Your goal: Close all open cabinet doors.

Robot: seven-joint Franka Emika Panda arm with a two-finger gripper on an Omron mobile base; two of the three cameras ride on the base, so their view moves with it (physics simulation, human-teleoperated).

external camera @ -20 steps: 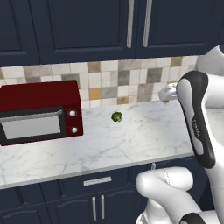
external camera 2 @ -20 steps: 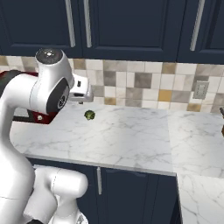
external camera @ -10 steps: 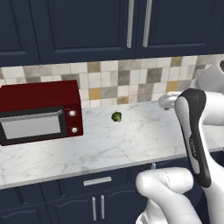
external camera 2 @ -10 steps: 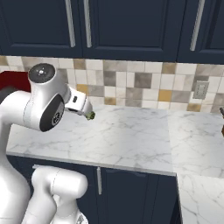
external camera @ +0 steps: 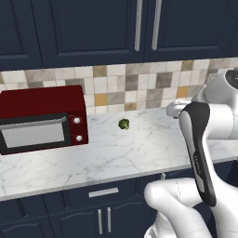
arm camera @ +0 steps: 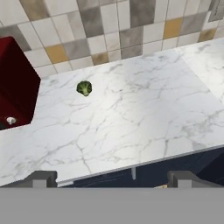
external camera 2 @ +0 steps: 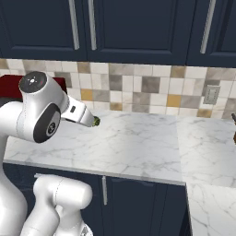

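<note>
Two fingertips [arm camera: 41, 178] of the unclenched, empty gripper [arm camera: 113, 179] point down over the marble counter [arm camera: 131, 118].

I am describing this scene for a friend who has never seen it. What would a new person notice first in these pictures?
First, the red microwave on the left of the marble counter, bright against the dark navy cabinet doors above. Next, a small green broccoli floret lying alone on the counter, to the right of the microwave. The pincer stands open, looking down over the counter's front edge.
</note>
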